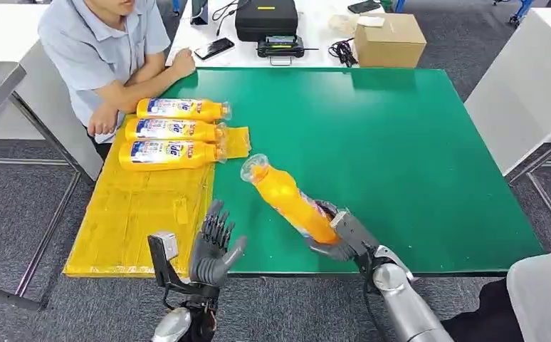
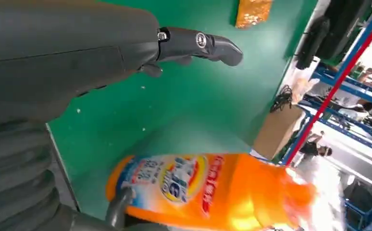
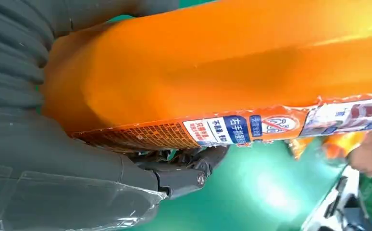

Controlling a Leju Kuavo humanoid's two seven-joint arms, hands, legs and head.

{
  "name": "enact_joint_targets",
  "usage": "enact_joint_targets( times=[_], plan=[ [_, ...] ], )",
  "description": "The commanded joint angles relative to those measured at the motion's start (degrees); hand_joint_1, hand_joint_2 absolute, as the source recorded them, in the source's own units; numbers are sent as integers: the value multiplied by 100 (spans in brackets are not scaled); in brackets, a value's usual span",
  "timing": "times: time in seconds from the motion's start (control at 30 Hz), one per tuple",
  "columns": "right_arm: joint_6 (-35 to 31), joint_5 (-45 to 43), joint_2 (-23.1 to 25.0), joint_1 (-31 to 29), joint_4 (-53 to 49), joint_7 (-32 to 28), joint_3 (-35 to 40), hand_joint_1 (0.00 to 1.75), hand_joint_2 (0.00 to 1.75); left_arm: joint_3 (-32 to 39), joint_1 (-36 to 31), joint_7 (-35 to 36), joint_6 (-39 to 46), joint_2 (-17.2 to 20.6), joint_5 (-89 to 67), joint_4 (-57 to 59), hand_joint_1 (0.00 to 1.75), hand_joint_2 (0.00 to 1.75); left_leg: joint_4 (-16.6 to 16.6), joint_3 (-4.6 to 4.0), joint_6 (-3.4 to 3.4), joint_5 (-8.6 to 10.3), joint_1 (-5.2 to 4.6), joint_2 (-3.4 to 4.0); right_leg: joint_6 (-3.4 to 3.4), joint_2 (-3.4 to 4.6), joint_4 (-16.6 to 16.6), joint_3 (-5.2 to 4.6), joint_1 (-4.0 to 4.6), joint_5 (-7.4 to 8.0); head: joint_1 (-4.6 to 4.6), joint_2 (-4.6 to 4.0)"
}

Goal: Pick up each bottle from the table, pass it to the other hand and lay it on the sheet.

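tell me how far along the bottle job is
Done: three bottles lie on the yellow sheet. In hand: the right hand grips a fourth bottle, tilted toward the open left hand. Left: the handover, then laying it on the sheet.

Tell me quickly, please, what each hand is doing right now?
Left hand: open, fingers spread, holding nothing.
Right hand: gripping the orange detergent bottle near its base.

- Orange bottle (image 1: 287, 196), blue-white label, clear cap
- Yellow sheet (image 1: 134, 214) on green table (image 1: 401, 142)
- Grey hands, L (image 1: 212, 249) & R (image 1: 340, 239)
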Motion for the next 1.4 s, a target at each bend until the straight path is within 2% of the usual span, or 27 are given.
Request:
enact_joint_targets(
  times=[0.03, 0.3, 0.7, 0.77, 0.9, 0.93, 1.07, 1.13, 1.23, 1.27, 1.33, 1.4],
  plan=[
    [63, -48, 52, -163, -48, -43, 434, 175, 175, -299, -476, 103, -42, 165, 8, 893, 0, 175, -4, 17, -6, -7, 0, 10, -9, 7, -4, 16, 0, -5, 0, 0],
    [-115, 28, 126, -271, 80, -8, 992, 175, 175, -369, -827, -318, 142, 40, -76, 1150, 0, 175, 1, 18, -13, -11, 2, 13, -17, 8, 2, 15, 4, -9, 0, 0],
    [-238, 166, 196, -344, 262, 54, 1253, 175, 175, -415, -875, -281, 169, 47, -112, 1083, 0, 175, -3, -1, -7, -3, 0, 10, -8, 7, -2, -1, 1, -1, 2, 0],
    [-308, 202, 225, -420, 397, 95, 1343, 162, 175, -444, -909, -281, 105, 35, -107, 1098, 0, 175, -3, 6, -9, -6, 1, 13, -11, 9, -1, 3, 2, -4, 0, 0],
    [-438, 190, 260, -507, 611, 144, 1435, 162, 175, -526, -949, -230, 72, 19, -165, 1049, 0, 175, -2, 3, -8, -5, 0, 14, -10, 10, 1, -2, 1, -4, 0, 0],
    [-480, 190, 267, -521, 652, 157, 1433, 168, 175, -552, -948, -204, 22, 28, -155, 1034, 0, 175, 0, 9, -10, -10, 2, 14, -13, 9, 2, 5, 3, -7, 2, 0],
    [-692, 294, 289, -590, 737, 238, 1478, 164, 175, -595, -974, -118, -3, 8, -129, 1117, 0, 175, -1, 14, -10, -12, 2, 15, -13, 10, -1, 11, 3, -9, 2, 0],
    [-762, 382, 312, -607, 748, 262, 1534, 173, 175, -547, -1002, -109, 16, -9, -84, 1155, 0, 175, -1, 11, -9, -11, 0, 16, -11, 11, 0, 7, 1, -8, 2, 0],
    [-812, 480, 321, -592, 752, 291, 1641, 164, 175, -478, -1015, -128, -17, 3, -31, 1145, 0, 175, -2, -1, -7, -5, 1, 10, -9, 7, 0, -4, 1, -4, 2, 0],
    [-826, 480, 339, -582, 774, 287, 1650, 161, 175, -415, -990, -120, -60, 8, 39, 1107, 171, 175, -1, 10, -11, -10, 2, 13, -14, 8, -1, 8, 3, -8, 2, 0],
    [-843, 485, 359, -585, 833, 298, 1663, 127, 175, -285, -929, 23, -260, -5, 323, 1033, 175, 175, -1, 11, -12, -10, 3, 13, -14, 8, -1, 8, 4, -8, 0, 0],
    [-890, 537, 381, -619, 927, 324, 1697, 134, 175, -214, -883, 178, -444, 19, 550, 961, 175, 175, -1, 15, -13, -12, 4, 16, -16, 11, 0, 11, 5, -9, 0, 0]
  ],
)
